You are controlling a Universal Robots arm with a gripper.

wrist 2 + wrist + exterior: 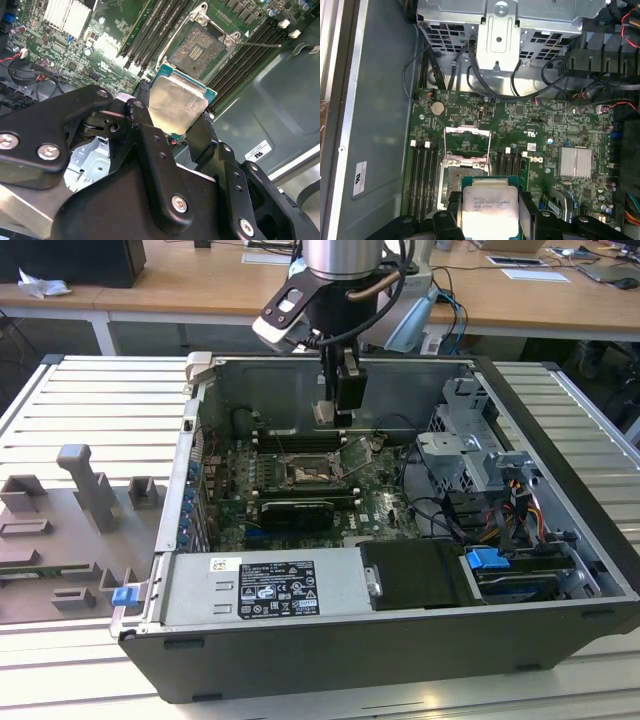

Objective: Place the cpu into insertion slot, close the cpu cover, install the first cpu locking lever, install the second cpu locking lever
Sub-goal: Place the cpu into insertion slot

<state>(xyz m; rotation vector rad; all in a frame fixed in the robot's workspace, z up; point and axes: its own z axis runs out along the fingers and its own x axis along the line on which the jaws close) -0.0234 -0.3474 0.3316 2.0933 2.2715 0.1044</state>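
Crowding the open computer case (300,665) are a grey power supply (265,585) along its near wall, a metal drive cage (470,455) with loose cables at the exterior view's right, and a long black card (295,510). The card lies across the green motherboard (385,515) on the near side of the insertion slot (303,472). Banks of long memory slots (422,172) flank the slot on two sides. A finned silver heatsink (575,162) and a coin battery (437,107) sit further off on the board. The case rests on a pale slatted surface (580,690), with a grey moulded fixture (70,530) beside it at the exterior view's left. The cpu cover (467,141) stands swung up off the slot, so the dark square of contacts lies bare. A thin wire lever (257,45) sticks out sideways from the socket's corner over the memory slots.

The arm (345,260) reaches straight down into the case from above, wrist vertical, with the claw (335,408) pointing at the board. The claw is clenched on the cpu (177,102), its two black fingers (202,131) pressing opposite edges and the silvery face turned toward the wrist cameras. The cpu hangs in the air above the board, roughly parallel to it and apart from the slot. In the first wrist view its edge overlaps the socket's rim.
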